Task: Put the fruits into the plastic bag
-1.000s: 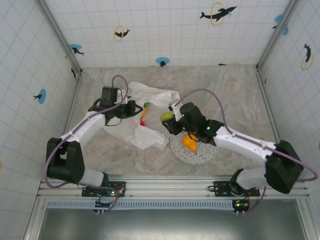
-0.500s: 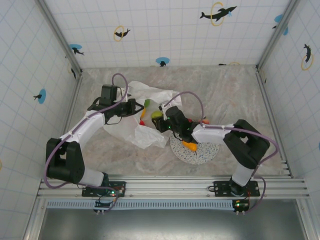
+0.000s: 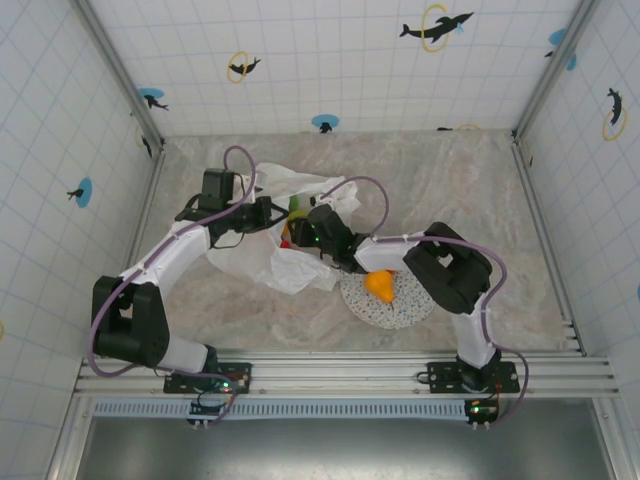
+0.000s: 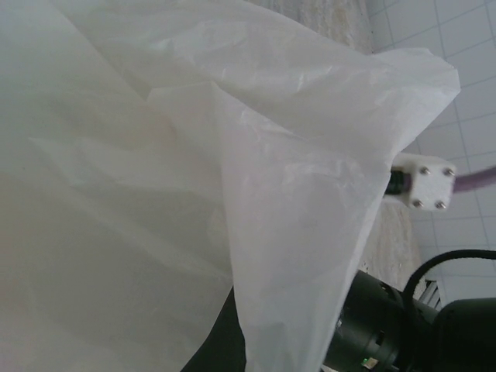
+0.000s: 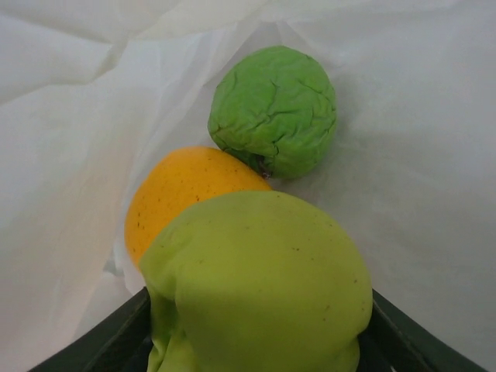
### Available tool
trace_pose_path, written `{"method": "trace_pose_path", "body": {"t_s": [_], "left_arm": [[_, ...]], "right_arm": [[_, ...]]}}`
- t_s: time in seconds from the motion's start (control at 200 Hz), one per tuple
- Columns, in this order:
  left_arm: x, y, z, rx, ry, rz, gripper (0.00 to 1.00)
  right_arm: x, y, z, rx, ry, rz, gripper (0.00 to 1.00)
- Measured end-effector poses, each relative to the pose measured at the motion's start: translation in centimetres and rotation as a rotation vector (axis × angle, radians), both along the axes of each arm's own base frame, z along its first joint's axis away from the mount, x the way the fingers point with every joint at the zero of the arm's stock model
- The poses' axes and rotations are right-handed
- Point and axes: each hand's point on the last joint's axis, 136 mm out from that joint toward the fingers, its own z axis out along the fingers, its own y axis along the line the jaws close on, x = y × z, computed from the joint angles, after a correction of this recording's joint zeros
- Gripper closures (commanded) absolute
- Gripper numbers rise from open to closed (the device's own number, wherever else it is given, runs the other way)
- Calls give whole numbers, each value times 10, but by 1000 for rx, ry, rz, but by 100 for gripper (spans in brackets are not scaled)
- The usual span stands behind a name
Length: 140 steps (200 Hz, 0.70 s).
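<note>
The right gripper (image 3: 313,232) is starting to open around a yellow-green pear-like fruit (image 5: 256,287) just inside the mouth of the plastic bag (image 3: 285,272), close to an orange fruit (image 5: 182,190) and a wrinkled dark-green one (image 5: 273,108) lying on the film. I'd release it low, parting the fingers only a little so the thin plastic isn't snagged. The left gripper (image 3: 262,216) sits at the bag's lip, veiled by film, so I can't tell its grip; the bag's mouth faces right toward the plate (image 3: 405,308), its length running leftward, and the held fruit seems to point lengthways into it.
</note>
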Motion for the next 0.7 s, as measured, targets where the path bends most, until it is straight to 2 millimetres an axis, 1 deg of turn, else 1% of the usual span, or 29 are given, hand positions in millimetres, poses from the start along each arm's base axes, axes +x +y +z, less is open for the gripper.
{"method": "trace_pose_path", "body": {"t_s": [0.125, 0.315, 0.51, 0.701], "left_arm": [[0, -1, 1, -6, 1, 0, 100], [0, -1, 1, -8, 1, -1, 100], [1, -1, 0, -8, 3, -1, 100], [1, -1, 0, -8, 3, -2, 100]], "right_arm": [[5, 9, -5, 57, 56, -7, 26], [1, 15, -5, 99, 103, 29, 14], [-3, 18, -4, 96, 102, 71, 10], [-12, 7, -1, 54, 90, 93, 11]]}}
